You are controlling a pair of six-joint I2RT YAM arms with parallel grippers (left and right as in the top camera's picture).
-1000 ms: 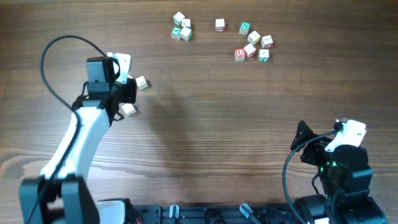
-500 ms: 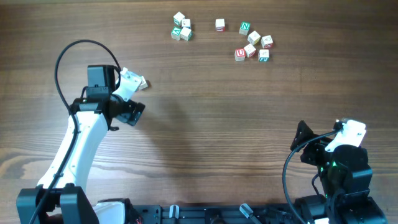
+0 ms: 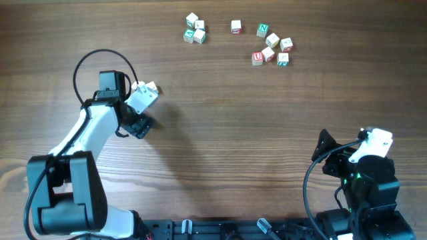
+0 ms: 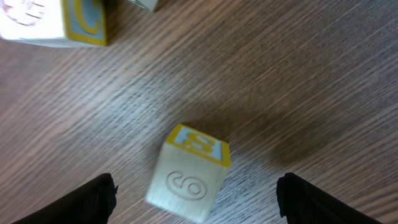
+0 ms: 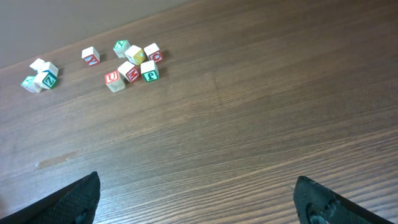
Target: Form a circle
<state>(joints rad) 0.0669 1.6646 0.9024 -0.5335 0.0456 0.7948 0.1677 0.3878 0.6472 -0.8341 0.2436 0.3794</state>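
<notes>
A clump of small pale letter cubes [image 3: 195, 30], some with green print, sits at the far middle-left of the table; the right wrist view shows the clump [image 5: 40, 73] at its far left. My left gripper [image 3: 139, 111] is over the table's left side, open. In the left wrist view a pale cube [image 4: 193, 171] with a yellow S and an engraved figure lies on the wood between the jaws of the left gripper [image 4: 196, 199], touching neither finger. A second cube with a yellow C [image 4: 59, 22] lies just beyond. My right gripper [image 5: 196, 199] is open over bare wood.
Several more cubes [image 3: 270, 47] with red and green letters lie scattered at the far right, and a single cube [image 3: 235, 26] lies between them and the clump. One pale cube [image 3: 152, 87] rests right beside the left gripper's white casing. The right arm [image 3: 360, 170] stays near the front right edge.
The left gripper went from shut to open. Its wrist turned and shifted a little toward the front, and it now covers the cube that lay just below it.
</notes>
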